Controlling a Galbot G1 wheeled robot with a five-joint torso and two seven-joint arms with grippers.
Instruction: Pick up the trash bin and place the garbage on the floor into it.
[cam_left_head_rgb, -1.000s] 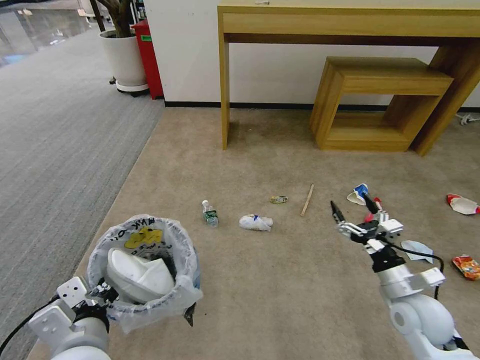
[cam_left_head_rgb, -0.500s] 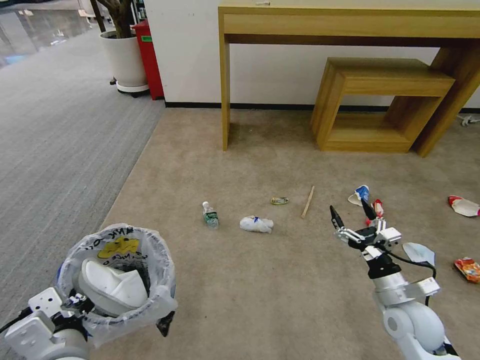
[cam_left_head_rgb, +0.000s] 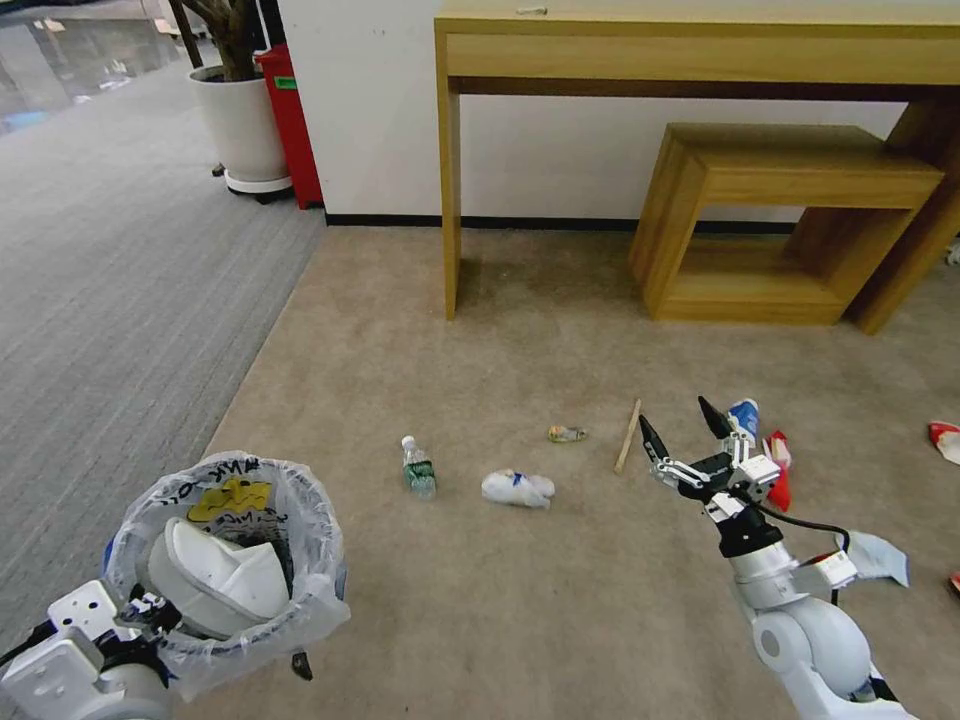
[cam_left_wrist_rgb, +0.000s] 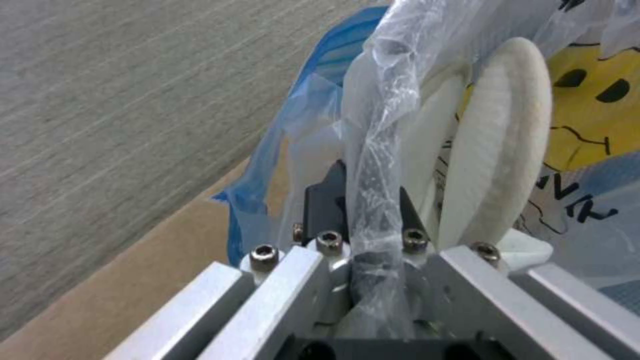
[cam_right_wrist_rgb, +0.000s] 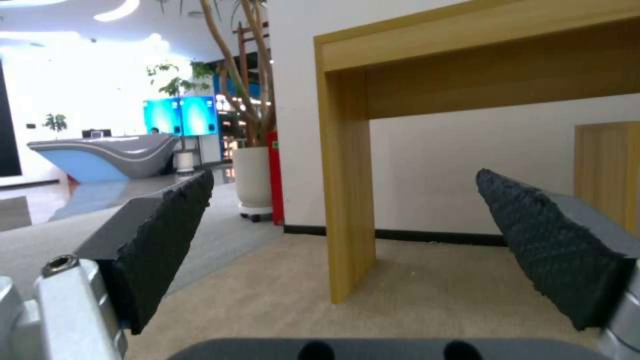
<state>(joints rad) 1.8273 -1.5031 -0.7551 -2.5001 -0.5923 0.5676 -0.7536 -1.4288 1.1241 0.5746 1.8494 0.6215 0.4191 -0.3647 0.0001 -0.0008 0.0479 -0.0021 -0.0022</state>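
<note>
Head view: the left gripper (cam_left_head_rgb: 150, 610) pinches the bin (cam_left_head_rgb: 228, 560) rim, slippers (cam_left_head_rgb: 215, 575) inside. The right gripper (cam_left_head_rgb: 685, 435) hovers, fingers spread, above the floor (cam_left_head_rgb: 520, 590) near a stick (cam_left_head_rgb: 628, 436) and cups (cam_left_head_rgb: 760, 440).

Left wrist view: fingers (cam_left_wrist_rgb: 323, 200) clamp the bag (cam_left_wrist_rgb: 380, 125).

Right wrist view: fingers (cam_right_wrist_rgb: 160, 240) wide apart.

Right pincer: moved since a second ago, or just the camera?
Yes. Judged against the wooden stick, the right pincer has shifted toward the robot's left; the gap to the stick has narrowed.

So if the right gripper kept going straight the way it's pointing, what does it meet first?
Judging by the right wrist view, the open right gripper points level, toward the wooden desk's leg. Nothing stands between, so that leg probably comes first; depth is unclear.
</note>
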